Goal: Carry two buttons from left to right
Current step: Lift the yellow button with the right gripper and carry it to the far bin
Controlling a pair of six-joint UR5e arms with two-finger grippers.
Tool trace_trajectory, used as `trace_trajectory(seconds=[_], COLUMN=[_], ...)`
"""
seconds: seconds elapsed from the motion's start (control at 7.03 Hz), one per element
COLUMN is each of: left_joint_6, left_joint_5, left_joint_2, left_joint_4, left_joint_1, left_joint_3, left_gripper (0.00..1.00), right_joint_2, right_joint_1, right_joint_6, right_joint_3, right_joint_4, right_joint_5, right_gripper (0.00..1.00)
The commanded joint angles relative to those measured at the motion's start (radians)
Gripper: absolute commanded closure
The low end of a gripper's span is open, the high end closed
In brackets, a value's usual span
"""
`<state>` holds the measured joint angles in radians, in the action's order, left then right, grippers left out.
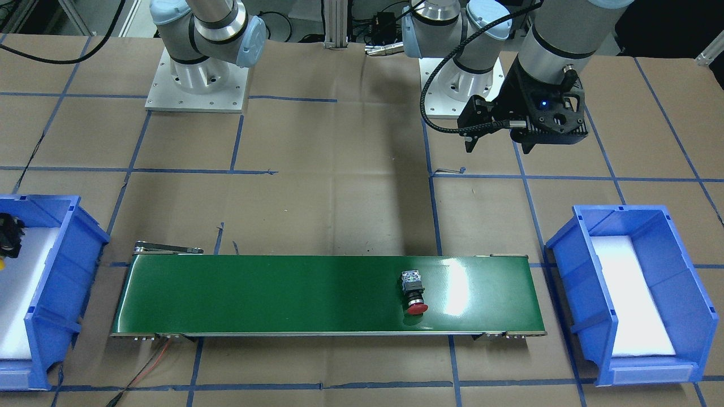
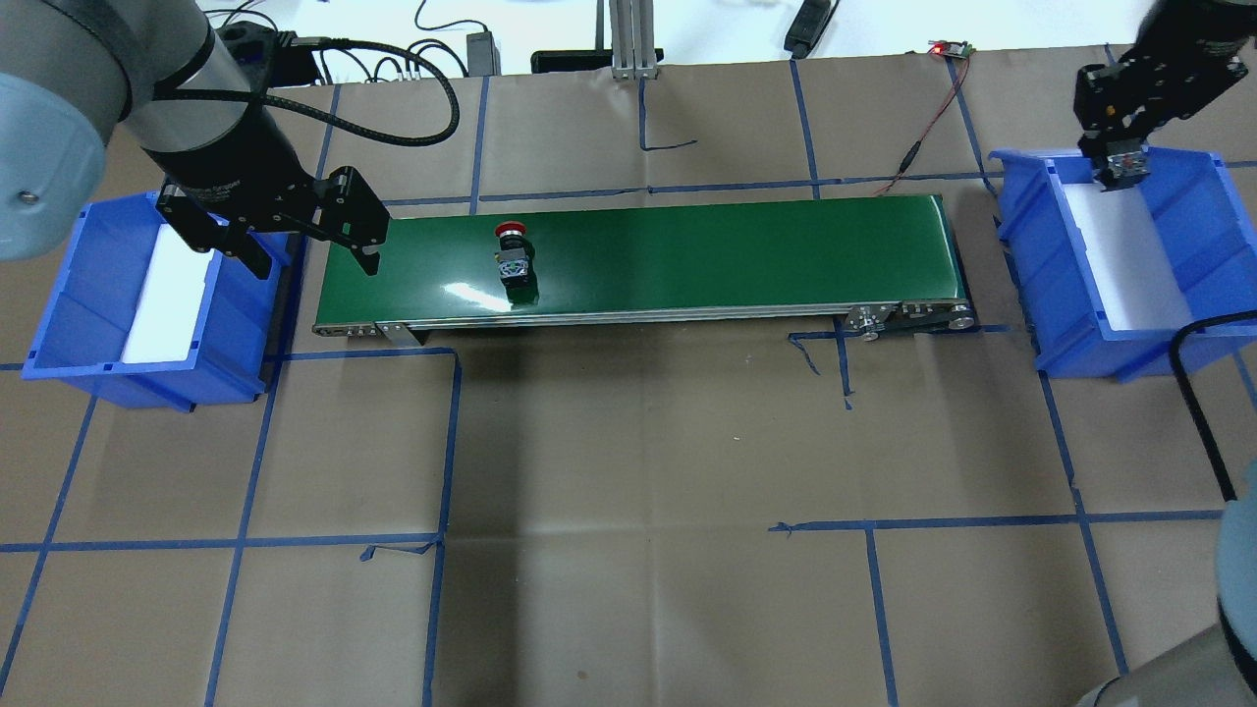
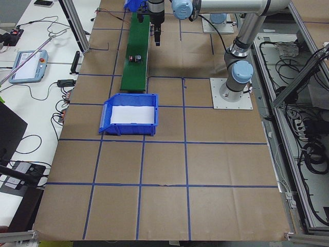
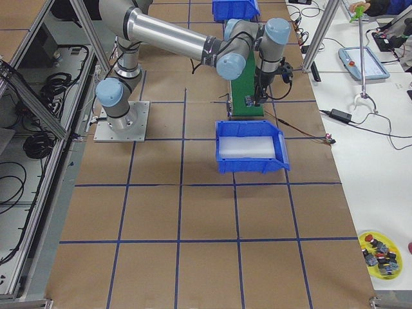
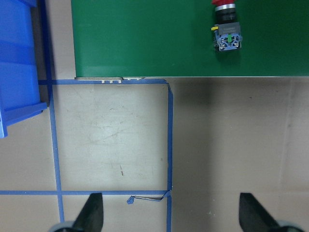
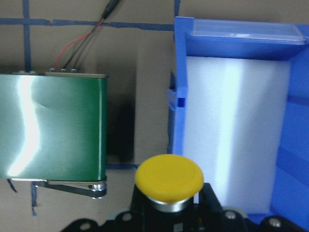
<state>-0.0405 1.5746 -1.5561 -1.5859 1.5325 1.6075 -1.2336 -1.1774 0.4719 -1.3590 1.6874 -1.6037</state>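
While the left jaws stand apart, the right jaws clamp the yellow mushroom-capped button [image 6: 169, 181]

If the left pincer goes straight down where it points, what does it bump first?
Probably the brown paper table, by a blue tape line, beside the green belt. The left pincer is open and empty.

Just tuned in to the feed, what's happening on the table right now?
The right tool is shut on the yellow button and holds it over the right-hand blue bin, not yet released. The red button lies on its side on the green conveyor belt, nearer the belt's left end, with nothing touching it. The left tool is open and empty, hovering by that end of the belt beside the left-hand bin.
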Motion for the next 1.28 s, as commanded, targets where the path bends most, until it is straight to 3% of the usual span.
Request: trace_trajectory(seconds=[0.0, 0.57, 0.85, 1.14], left_joint_6=[0.001, 0.001, 0.001, -0.001], left_joint_5=[0.001, -0.001, -0.001, 0.001], left_joint_2=[0.001, 0.002, 0.001, 0.002], left_joint_4=[-0.002, 0.0, 0.003, 0.0], left_joint_1=[-0.002, 0.0, -0.002, -0.002], left_joint_3=[0.0, -0.003, -0.001, -0.001], left_gripper=[0.0, 0.0, 0.0, 0.0], right_joint_2=[0.02, 0.089, 0.164, 0.172], right_joint_1=[0.114, 0.136, 0.136, 0.136], right_joint_6=[0.1, 0.168, 0.174, 0.169], right_joint_3=[-0.061, -0.236, -0.236, -0.239], right_joint_4=[0.015, 0.292, 0.311, 0.311], right_joint_5=[0.008, -0.002, -0.001, -0.004], right_gripper=[0.97, 0.96, 0.96, 0.96])
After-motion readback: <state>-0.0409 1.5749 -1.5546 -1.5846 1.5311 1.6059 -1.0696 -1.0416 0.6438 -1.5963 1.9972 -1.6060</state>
